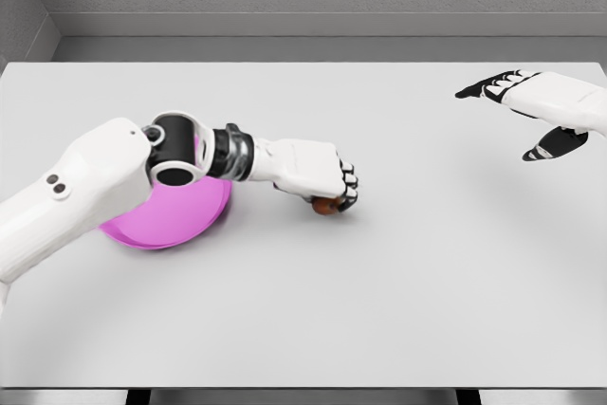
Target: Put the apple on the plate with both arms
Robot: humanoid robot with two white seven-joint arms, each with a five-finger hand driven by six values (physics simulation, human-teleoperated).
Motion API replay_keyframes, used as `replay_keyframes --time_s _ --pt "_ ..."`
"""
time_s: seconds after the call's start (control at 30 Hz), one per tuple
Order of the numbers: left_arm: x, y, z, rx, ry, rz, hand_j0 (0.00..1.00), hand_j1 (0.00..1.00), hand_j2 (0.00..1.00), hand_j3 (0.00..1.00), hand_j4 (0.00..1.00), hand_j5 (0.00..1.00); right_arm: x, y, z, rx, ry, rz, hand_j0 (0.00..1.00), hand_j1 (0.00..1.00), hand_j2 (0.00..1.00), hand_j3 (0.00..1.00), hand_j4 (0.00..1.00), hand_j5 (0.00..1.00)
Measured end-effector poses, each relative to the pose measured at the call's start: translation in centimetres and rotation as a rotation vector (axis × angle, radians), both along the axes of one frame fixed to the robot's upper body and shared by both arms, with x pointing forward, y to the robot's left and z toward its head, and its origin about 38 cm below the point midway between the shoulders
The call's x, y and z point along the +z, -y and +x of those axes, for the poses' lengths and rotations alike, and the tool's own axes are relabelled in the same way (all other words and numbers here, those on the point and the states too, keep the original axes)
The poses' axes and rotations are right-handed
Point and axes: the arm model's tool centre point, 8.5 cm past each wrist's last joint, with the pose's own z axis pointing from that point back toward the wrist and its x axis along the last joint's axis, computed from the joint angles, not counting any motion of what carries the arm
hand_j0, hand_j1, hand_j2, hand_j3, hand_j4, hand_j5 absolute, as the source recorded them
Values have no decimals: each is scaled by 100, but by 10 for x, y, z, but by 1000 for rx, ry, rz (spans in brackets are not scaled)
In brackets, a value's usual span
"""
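Broadly, the counter (398, 310) is a wide pale grey slab filling most of the head view, bare apart from the few things the task needs. Next in size is the left arm, which reaches in from the lower left and crosses over the plate (156, 230), a shallow pink-purple dish lying on the counter left of centre, partly hidden under the forearm and wrist. The right hand (536, 111) hovers well apart at the upper right, fingers spread and holding nothing.

The left hand (318, 177) sits just to the right of the plate, fingers curled down over the apple (327, 206). Only a small reddish-brown sliver of the apple shows beneath the fingertips, low against the counter, so it looks enclosed from above; whether it has left the surface I cannot tell.

As for handling, the apple is probably light, firm and rigid, so it should take a snug squeeze without harm. Its skin is smooth and its shape round, which means it may roll or squirt out of a loose pinch. The safest hold seems to be a wrap around its widest part, fingers on one side and thumb opposite, palm over the top. The plate is near, so the carry should be short and low.
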Motion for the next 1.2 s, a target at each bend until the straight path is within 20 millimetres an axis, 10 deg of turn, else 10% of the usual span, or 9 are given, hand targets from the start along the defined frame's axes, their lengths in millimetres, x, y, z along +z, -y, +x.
replay_keyframes --time_s 0.63,0.77,0.87,1.2 --pt "37 -155 21 297 -16 -8 24 24 24 24 24 24 1 1 0 -2 0 -4 100 100 100 100 100 100" --pt "25 -165 20 314 -10 41 41 41 41 41 41 41 0 1 0 -2 -1 -4 100 100 100 100 100 100" --pt "22 -168 19 317 1 67 100 100 100 100 100 100 0 2 0 -3 -2 -4 100 100 100 100 100 100" --pt "33 -177 21 345 0 26 100 100 100 100 100 100 1 2 0 -3 0 -5 100 100 100 100 100 100"
